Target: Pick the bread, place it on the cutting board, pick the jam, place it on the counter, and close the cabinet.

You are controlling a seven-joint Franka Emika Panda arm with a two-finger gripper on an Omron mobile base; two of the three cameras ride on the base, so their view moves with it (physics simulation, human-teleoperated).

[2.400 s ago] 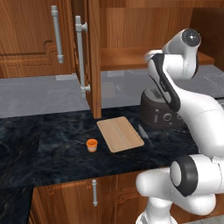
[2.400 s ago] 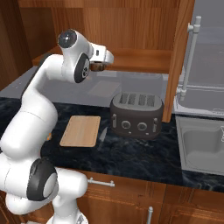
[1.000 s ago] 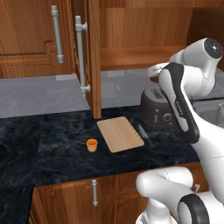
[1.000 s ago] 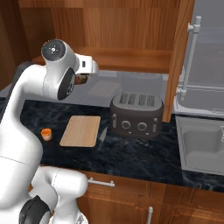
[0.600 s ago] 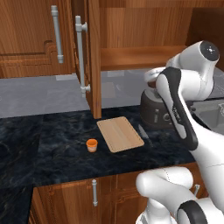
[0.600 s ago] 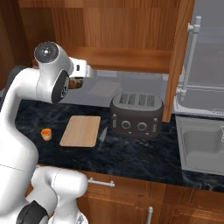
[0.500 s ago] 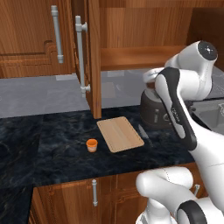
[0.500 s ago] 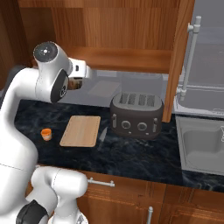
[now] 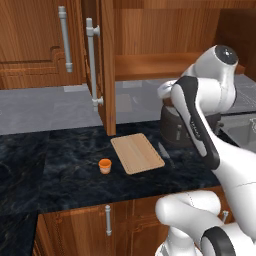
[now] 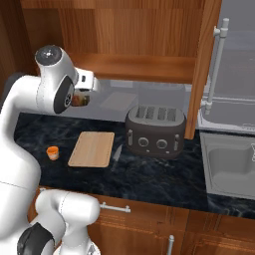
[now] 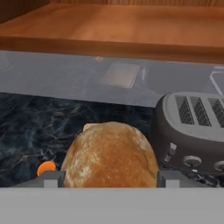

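Observation:
My gripper (image 11: 111, 177) is shut on the bread (image 11: 109, 158), a mottled brown lump wedged between the fingertips (image 11: 53, 178). The right base view shows the bread (image 10: 79, 100) held in the air at my hand, above the left part of the counter (image 10: 149, 174). Below it lies the light wooden cutting board (image 10: 92, 148) (image 9: 137, 153), bare. The small orange jam (image 9: 104, 165) (image 10: 52, 152) (image 11: 46, 167) stands on the dark counter (image 9: 60, 170) left of the board. The cabinet door (image 9: 107, 65) (image 10: 201, 64) stands open.
A dark toaster (image 10: 155, 132) (image 11: 192, 131) sits right of the board, with a thin dark utensil (image 10: 117, 152) between them. A sink (image 10: 231, 169) is at the far right. The cabinet's wooden shelf (image 10: 139, 67) runs above the toaster. A shut cabinet door (image 9: 30, 45) hangs at the left.
My hand has drawn back from the cabinet shelf with the bread and come down and to the left, over the board's side of the counter. The jam, board and door have not moved.

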